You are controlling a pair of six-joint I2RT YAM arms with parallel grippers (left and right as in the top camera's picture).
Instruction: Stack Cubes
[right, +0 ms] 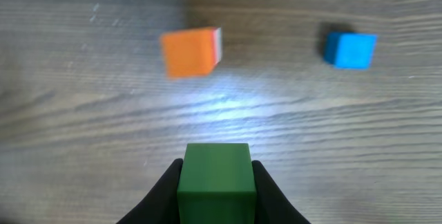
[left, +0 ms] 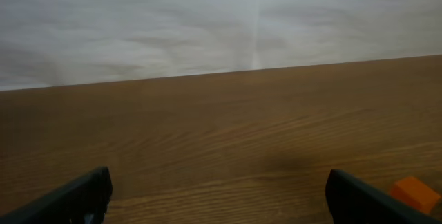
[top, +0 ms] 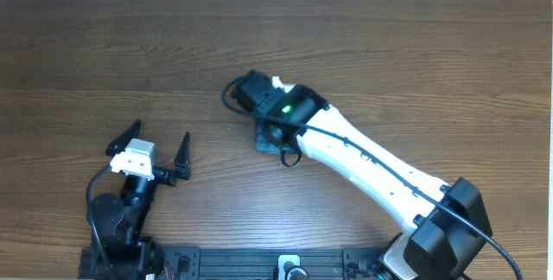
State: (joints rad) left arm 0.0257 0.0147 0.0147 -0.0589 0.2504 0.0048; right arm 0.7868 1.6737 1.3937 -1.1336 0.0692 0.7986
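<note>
A brown wooden table (top: 104, 38) (grain running across the frame) carries an orange-topped stack of cubes and a blue cube (right: 350, 49), lying well apart

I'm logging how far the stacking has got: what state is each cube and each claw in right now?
right claw: shut on the green cube.
left claw: open, empty.
green cube: held above the table, not yet stacked.
orange cube: on top of a stack, over a red and a white cube, free, nothing on it.
blue cube: flat on the table, free, apart from the orange cube.
</note>
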